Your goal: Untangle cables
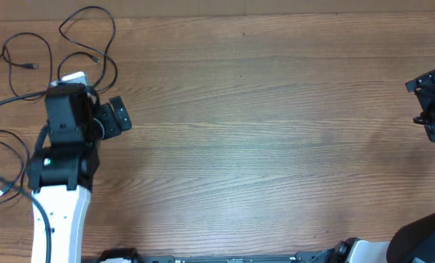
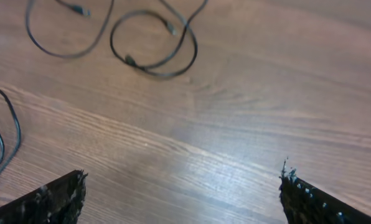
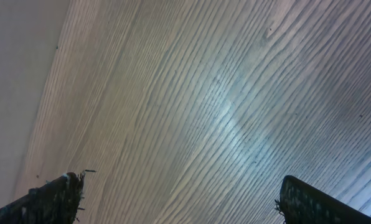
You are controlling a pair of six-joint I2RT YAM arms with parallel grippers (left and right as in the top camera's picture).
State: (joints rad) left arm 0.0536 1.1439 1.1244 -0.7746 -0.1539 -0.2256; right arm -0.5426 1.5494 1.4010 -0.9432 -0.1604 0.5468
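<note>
Lying loose on one table (image 1: 276, 109), three cables (image 2: 164, 75).

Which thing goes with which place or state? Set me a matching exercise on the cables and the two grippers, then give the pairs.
1. cables
2. left gripper
3. right gripper

A. open, at the far right edge of the table
B. loose loops lying at the far left
C. open, over bare wood next to the loops

Pairs: 1-B, 2-C, 3-A.
</note>
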